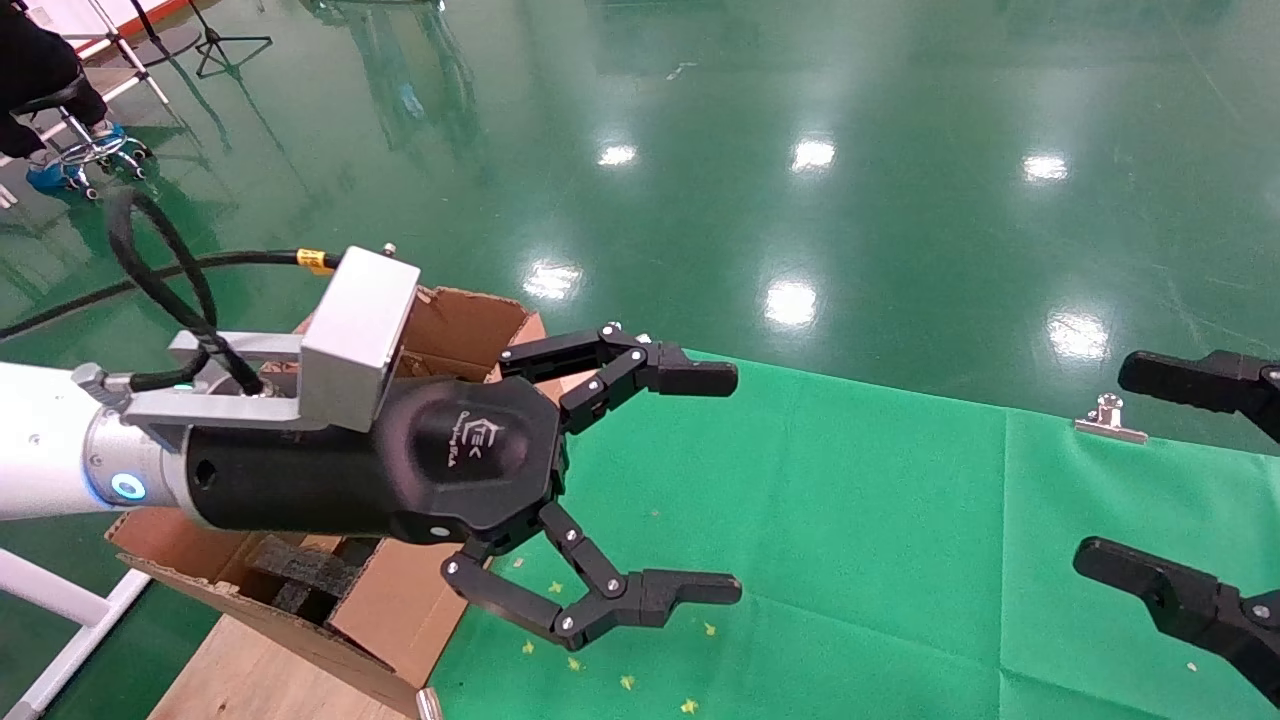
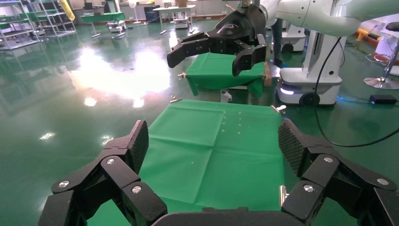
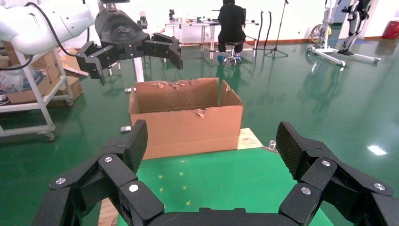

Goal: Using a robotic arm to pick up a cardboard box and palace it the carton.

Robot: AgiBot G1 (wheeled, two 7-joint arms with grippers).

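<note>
The small taped cardboard box does not show in any view. The carton stands at the left end of the table, flaps torn, with black foam inside; it also shows in the right wrist view. My left gripper, on the white arm with the blue ring, hangs open and empty over the green cloth just right of the carton. In its own view only cloth lies between the fingers. My right gripper is open and empty at the right edge, and its own view faces the carton.
A green cloth covers the table, held by a metal clip at its far edge. A bare wooden board lies under the carton. A person sits on a stool at the far left. A white robot base stands beyond the table.
</note>
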